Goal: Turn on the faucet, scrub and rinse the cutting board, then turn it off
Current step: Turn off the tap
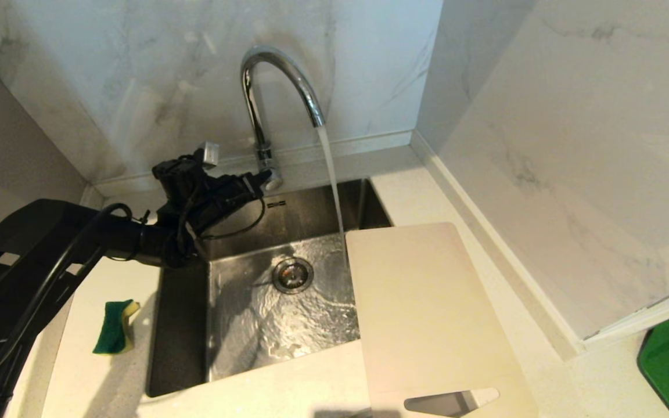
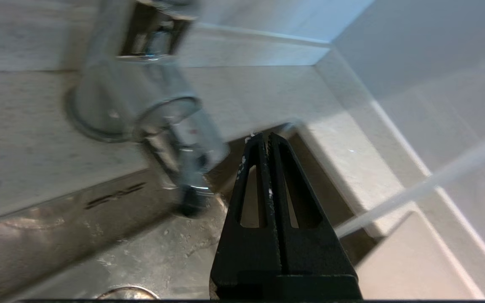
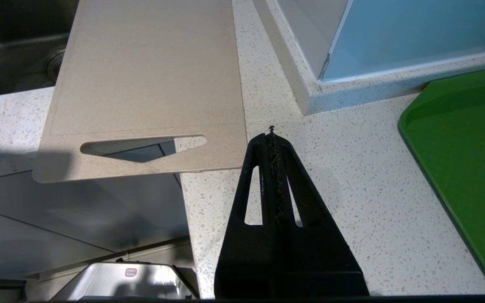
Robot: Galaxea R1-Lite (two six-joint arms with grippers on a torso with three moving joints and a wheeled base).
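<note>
The right gripper [image 3: 271, 134] hangs over the speckled countertop [image 3: 352, 176] with its two black fingers pressed together and nothing between them. Just beside its tips, on the side away from the green tray [image 3: 470, 168], lies the near short end of the cutting board [image 3: 150, 75]: a thin cream-white plastic rectangle with rounded corners and a long tapered handle slot cut through near that end. That end juts past the counter edge, so the grey cabinet front below shows through the slot. Beyond the gripper the board runs on flat, its far end reaching out over the dark sink.

In the head view the cutting board [image 1: 427, 302] lies along the right side of the steel sink [image 1: 183, 325], one long edge overhanging the basin. A green and yellow sponge [image 1: 115, 327] sits on the counter on the opposite side of the sink, below the left arm.

The left gripper [image 1: 259, 181] is stretched out over the back of the sink, its fingers closed flat against each other and empty. Its tips are right at the base of the faucet [image 1: 265, 98], a tall shiny chrome gooseneck with an arched spout; whether they touch the small side lever cannot be told. In the left wrist view the left gripper [image 2: 266, 136] points past the blurred chrome base [image 2: 141, 105]. A stream of water [image 1: 331, 180] falls from the spout, landing in the basin just beside the board's far corner and rippling around the drain [image 1: 292, 274].
</note>
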